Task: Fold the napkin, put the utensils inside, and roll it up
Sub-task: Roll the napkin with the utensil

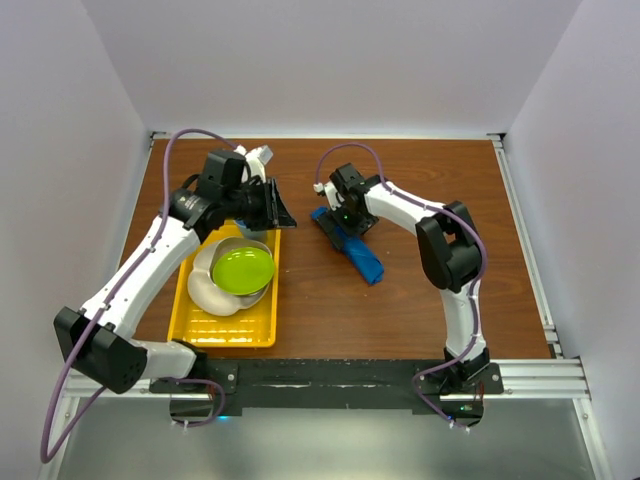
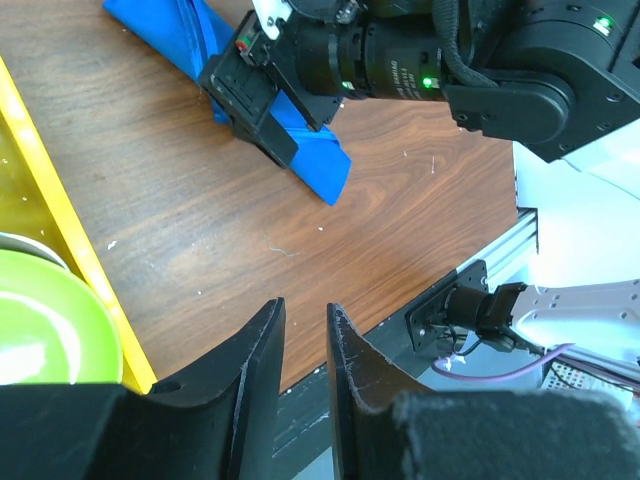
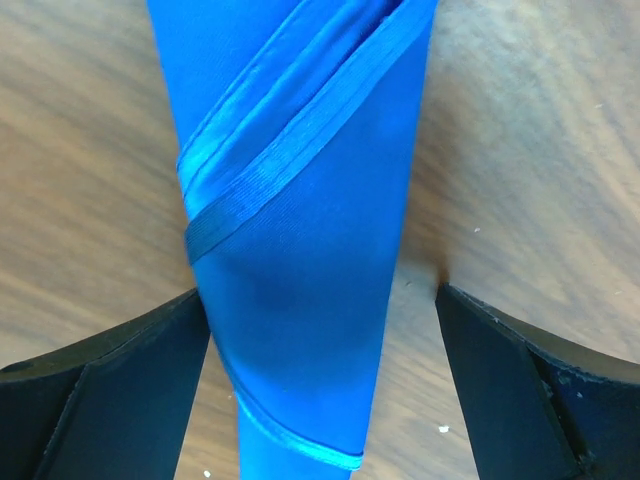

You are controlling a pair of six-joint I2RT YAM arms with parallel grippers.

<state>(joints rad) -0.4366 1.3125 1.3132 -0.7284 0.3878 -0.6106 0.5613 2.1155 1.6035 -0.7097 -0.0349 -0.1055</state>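
The bright blue napkin (image 1: 366, 263) lies as a narrow slanted roll on the wooden table, right of centre. It also shows in the left wrist view (image 2: 318, 160) and fills the right wrist view (image 3: 300, 230). My right gripper (image 1: 346, 220) is down over the roll's far end, open, one finger (image 3: 130, 380) on each side of the cloth, and it appears as a black block (image 2: 255, 100) in the left wrist view. My left gripper (image 1: 281, 209) hovers by the tray's far right corner, its fingers (image 2: 305, 310) nearly together with nothing between them. The fork is hidden.
A yellow tray (image 1: 188, 310) on the left holds a lime green plate (image 1: 243, 268) on a white dish (image 1: 205, 285); its rim (image 2: 60, 225) and the plate (image 2: 40, 330) show in the left wrist view. The table's metal rail (image 1: 400, 375) runs along the near edge.
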